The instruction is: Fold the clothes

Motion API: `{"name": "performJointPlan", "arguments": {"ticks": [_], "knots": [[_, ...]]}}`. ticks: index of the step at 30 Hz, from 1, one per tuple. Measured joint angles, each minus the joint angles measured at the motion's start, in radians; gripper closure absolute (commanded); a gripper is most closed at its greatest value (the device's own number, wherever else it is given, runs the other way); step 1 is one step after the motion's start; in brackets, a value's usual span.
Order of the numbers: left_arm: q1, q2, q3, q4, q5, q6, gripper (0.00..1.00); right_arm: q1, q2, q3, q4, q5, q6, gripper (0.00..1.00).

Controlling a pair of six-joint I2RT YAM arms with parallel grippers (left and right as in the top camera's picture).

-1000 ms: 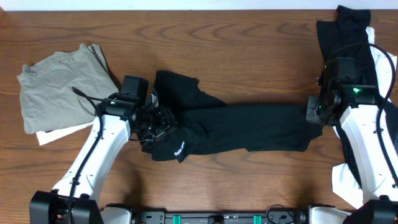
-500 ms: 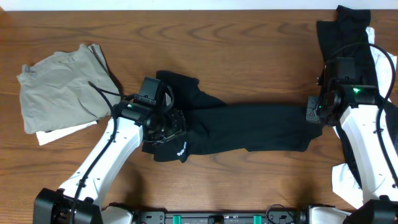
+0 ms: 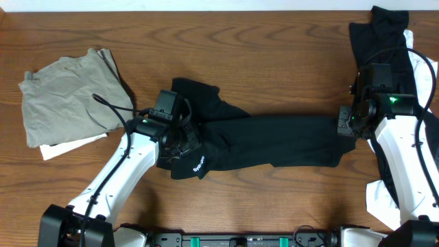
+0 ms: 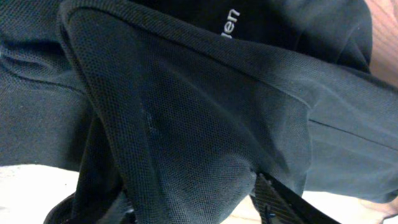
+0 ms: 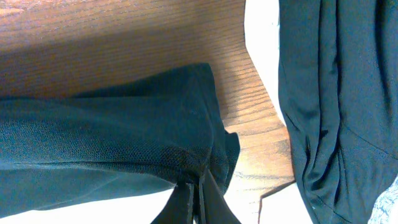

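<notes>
I am in the middle of folding the black T-shirt [image 3: 274, 140]. It is stretched out long between my 2 grippers, with its right end held up off the table.

My right gripper [image 5: 198, 186] is pinched tight on one end of the shirt. The cloth runs away from its tips toward my other arm.

My left gripper [image 3: 180, 140] sits on the bunched end, just beside the small white logo [image 3: 199, 165]. A thick fold of the shirt lies right in front of it, between its fingers [image 4: 280, 199]. The fingers stand apart, and I cannot tell if they are gripping the fold.

I think this step is getting a good hold on both ends. Next, my left gripper needs a firm pinch on that fold. Then both ends should lift together, so the shirt can be laid over itself flat.

The olive-grey piece [image 3: 62, 96] waits well off to the outer side of my left gripper.
</notes>
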Motion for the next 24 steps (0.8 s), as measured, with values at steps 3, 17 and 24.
{"name": "performJointPlan", "arguments": {"ticks": [3,17,24], "knots": [[0.000,0.005,0.000,0.014,0.002,-0.005,0.51,0.000,0.000,0.000,0.000,0.000,0.000,0.99],[0.000,0.008,0.000,0.110,0.063,-0.011,0.76,0.000,0.000,0.000,-0.001,0.000,0.000,0.99],[0.000,0.008,0.000,0.110,0.068,-0.011,0.94,0.000,0.000,0.000,-0.001,0.000,0.000,0.99]]}}
